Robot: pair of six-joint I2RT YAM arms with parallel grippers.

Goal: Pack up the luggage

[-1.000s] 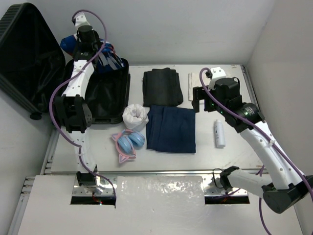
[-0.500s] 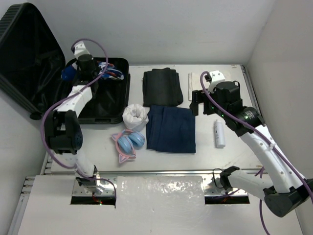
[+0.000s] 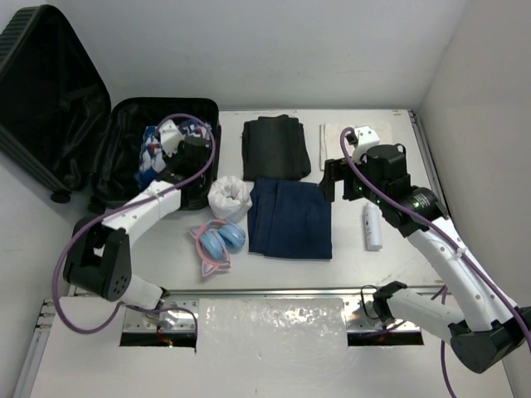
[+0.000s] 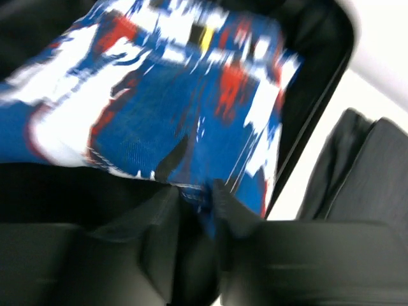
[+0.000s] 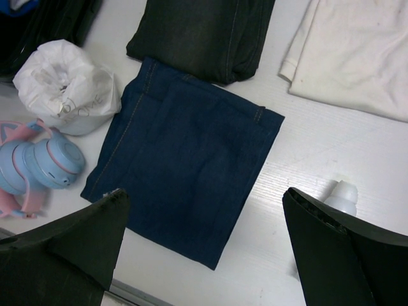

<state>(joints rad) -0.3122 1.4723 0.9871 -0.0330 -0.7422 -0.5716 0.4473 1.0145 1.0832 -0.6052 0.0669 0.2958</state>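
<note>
Two sets: my left jaws, narrow at blue-red-white patterned cloth (image 4: 159, 108), grip unclear, should open fully inside black ribbed hard-shell suitcase (image 3: 41, 83); right jaws wide.

Open black ribbed luggage (image 3: 46, 91), seemingly part-filled

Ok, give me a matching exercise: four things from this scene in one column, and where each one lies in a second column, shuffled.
Things:
1. patterned garment
2. cat-ear headphones
3. white bottle
4. folded black garment

Places:
A. right of the folded jeans
B. inside the open luggage
C. beyond the jeans, farther from the arms
D. left of the jeans, on the near side of the white bundle

Pairs: 1-B; 2-D; 3-A; 4-C
</note>
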